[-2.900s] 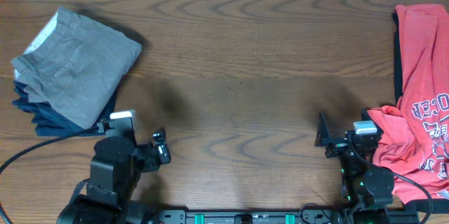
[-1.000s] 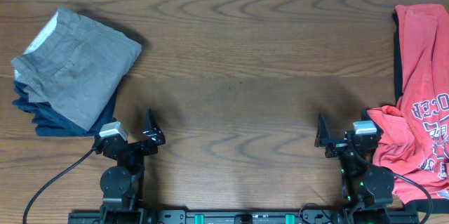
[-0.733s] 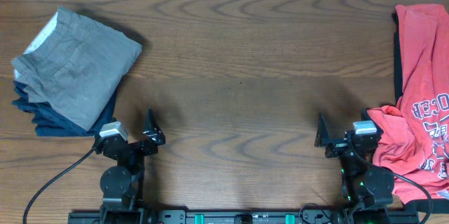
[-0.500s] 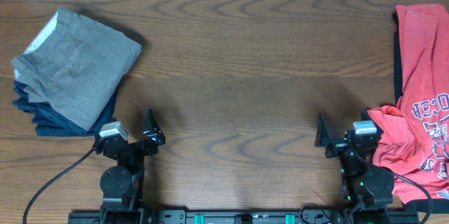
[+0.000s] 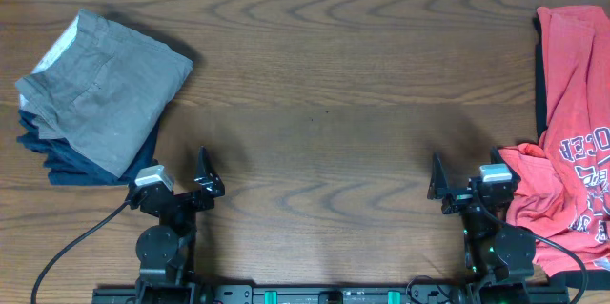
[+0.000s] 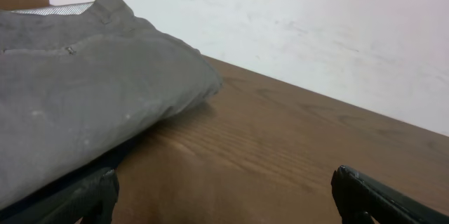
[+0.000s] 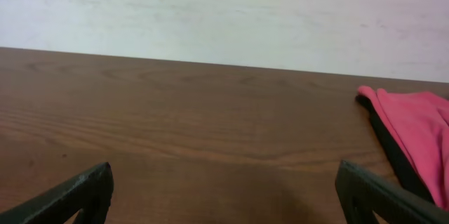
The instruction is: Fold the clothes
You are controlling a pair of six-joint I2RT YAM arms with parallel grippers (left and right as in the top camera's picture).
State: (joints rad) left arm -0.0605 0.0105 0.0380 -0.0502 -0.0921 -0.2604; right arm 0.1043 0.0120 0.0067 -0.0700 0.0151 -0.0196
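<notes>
Lowered since the earlier frame, the left gripper [image 6: 224, 190] is sitting released and empty; the right gripper [image 7: 224, 182] is idling equally wide. Folded grey trousers [image 5: 100, 85] are lying at the table's [image 5: 324, 75] left end, while the red shirt [image 5: 572, 132] at its right end is lying crumpled, awaiting folding.

Folded grey shorts [image 5: 100, 94] far left — unfolded red shirt [image 5: 572, 132] far right.

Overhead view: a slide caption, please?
Open left gripper and right gripper rest between folded grey trousers and a crumpled red shirt.
</notes>
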